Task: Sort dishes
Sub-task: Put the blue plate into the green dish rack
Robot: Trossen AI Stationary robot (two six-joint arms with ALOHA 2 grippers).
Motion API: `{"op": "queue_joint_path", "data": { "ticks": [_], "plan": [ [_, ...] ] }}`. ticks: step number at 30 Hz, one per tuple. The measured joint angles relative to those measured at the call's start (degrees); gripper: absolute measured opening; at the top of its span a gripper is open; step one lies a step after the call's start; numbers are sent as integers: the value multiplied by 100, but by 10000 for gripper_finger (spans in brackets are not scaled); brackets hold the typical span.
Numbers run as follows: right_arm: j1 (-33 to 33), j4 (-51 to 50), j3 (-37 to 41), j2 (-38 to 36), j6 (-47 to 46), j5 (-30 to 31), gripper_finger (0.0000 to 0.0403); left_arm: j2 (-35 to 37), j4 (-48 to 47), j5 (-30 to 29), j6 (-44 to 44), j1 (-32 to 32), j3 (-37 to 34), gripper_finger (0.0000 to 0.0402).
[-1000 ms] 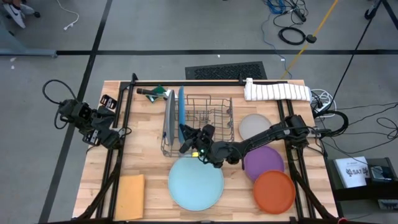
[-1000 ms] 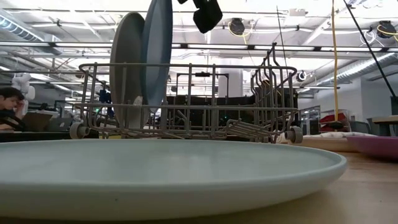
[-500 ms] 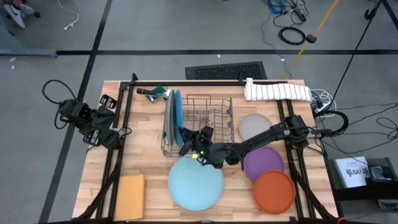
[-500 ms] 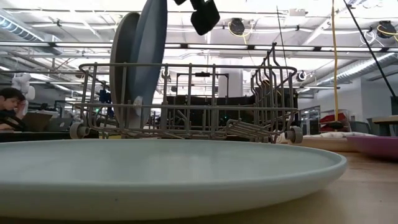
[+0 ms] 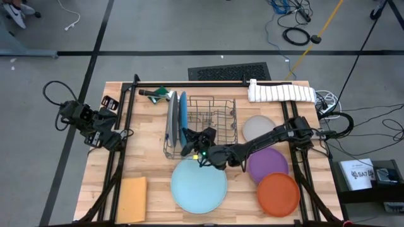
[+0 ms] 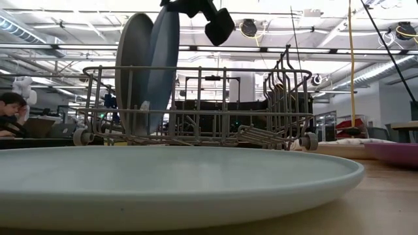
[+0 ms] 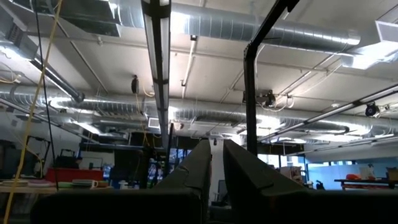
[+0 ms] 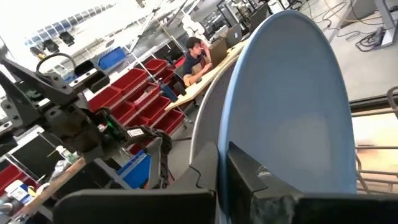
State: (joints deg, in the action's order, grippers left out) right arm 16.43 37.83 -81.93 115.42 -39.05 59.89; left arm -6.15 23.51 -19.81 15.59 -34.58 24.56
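Observation:
A bright blue plate (image 5: 183,113) stands on edge in the wire rack (image 5: 214,120), close beside a grey-blue plate (image 5: 170,118) that also stands in the rack's slots. My right gripper (image 5: 187,140) reaches in from the table's right and is shut on the blue plate. A pale teal plate (image 5: 199,185) lies flat in front of the rack. Light grey (image 5: 257,128), purple (image 5: 270,164) and orange (image 5: 278,193) plates lie flat at the right. My left gripper (image 7: 216,171) waits at the table's left edge, pointing up, slightly open and empty. My right gripper pinches the bright blue plate's rim (image 8: 231,138) between its two fingers (image 8: 202,167), at the plate's upper near edge (image 6: 175,13). The fingers come about level from the near right and lie across the rim. The plate stands nearly upright, its lower edge (image 6: 142,124) down in the rack.
A rolled white towel (image 5: 281,93) lies at the far right and a green-headed brush (image 5: 158,93) at the far left of the rack. A flat tan sheet (image 5: 131,198) sits at the near left corner. A person (image 6: 10,111) sits in the room beyond the table.
My right gripper has sunk a little and rolled, still shut on the bright blue plate. The plate's top has swung toward the grey-blue plate and partly back. Its lower edge has stayed in the rack.

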Motion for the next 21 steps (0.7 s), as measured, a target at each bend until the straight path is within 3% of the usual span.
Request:
{"op": "queue_joint_path", "data": {
  "ticks": [7,14,21],
  "plan": [
    [-108,-439,0,2,-226,-379,12,0,0,0,20,2,0,45],
    [-191,-451,0,2,244,-987,22,0,0,0,17,1,0,45],
    [-202,-475,0,2,349,-1100,66,0,0,0,17,2,0,45]
  ]
}}
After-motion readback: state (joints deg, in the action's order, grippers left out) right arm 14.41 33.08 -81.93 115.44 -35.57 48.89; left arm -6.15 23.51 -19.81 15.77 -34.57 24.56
